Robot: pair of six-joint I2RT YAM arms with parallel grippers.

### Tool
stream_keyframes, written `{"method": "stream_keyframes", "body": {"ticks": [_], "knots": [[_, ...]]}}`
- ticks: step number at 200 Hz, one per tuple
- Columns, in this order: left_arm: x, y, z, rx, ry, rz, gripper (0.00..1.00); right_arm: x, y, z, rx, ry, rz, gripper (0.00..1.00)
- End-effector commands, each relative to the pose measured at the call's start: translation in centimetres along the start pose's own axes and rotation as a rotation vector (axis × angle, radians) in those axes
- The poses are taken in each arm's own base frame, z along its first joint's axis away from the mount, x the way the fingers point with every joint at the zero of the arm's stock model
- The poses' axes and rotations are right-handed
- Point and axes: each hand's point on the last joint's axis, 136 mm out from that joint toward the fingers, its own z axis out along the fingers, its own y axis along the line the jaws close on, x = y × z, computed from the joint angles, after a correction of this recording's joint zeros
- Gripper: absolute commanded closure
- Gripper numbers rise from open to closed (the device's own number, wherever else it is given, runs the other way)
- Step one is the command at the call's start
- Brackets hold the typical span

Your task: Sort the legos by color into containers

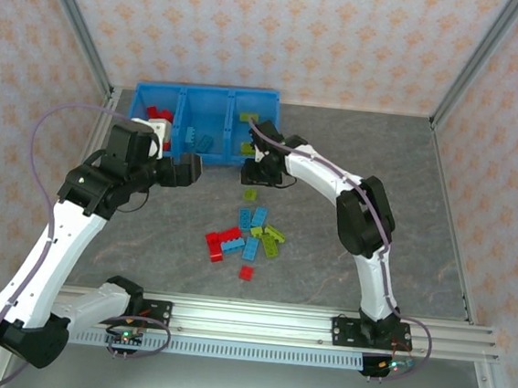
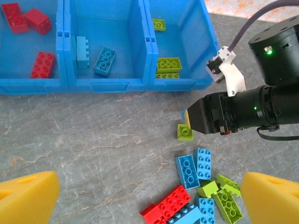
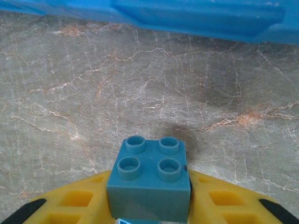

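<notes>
I am gripping a blue four-stud brick (image 3: 149, 182) in my right pincer (image 3: 149, 207), its yellow fingers pressing on both sides of it, over the grey table (image 3: 93, 93). Just ahead of this pincer the blue tray (image 3: 196, 18) is showing its front wall. A lone green brick (image 2: 185, 132) is lying beside the pincer's tip. My left pincer (image 2: 149, 198) is hanging wide, holding nothing, to the left of the loose pile (image 2: 191, 170) of red, blue and green bricks. Beyond it the tray is holding reds on the left, blues in the middle and greens on the right.
</notes>
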Motion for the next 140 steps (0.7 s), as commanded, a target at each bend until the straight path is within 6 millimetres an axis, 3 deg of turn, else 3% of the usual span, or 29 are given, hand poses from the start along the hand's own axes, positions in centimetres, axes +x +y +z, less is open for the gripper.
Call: {"method": "stream_keyframes", "body": {"ticks": [1, 26, 44, 88, 119, 140], "knots": [[-0.3, 0.1, 0.4, -0.010, -0.011, -0.020, 0.00, -1.3, 1.2, -0.9, -0.017, -0.023, -0.034, 0.64], [-0.1, 0.3, 0.4, -0.016, -0.012, -0.020, 0.00, -1.4, 1.3, -1.0, -0.019, -0.020, -0.035, 0.68], [-0.1, 0.4, 0.3, -0.021, -0.015, -0.021, 0.00, -2.0, 2.3, -2.3, -0.044, -0.042, -0.042, 0.68], [-0.4, 1.3, 0.2, -0.069, -0.047, -0.075, 0.00, -8.2, 7.6, -7.9, -0.210, -0.289, -0.048, 0.67], [-0.6, 2.5, 0.2, -0.133, -0.063, -0.147, 0.00, -12.6, 9.5, -7.4, -0.241, -0.391, -0.053, 0.66], [0.2, 3.2, 0.4, -0.170, -0.040, -0.196, 0.00, -14.4, 9.8, -5.7, -0.216, -0.394, -0.088, 0.67]]}}
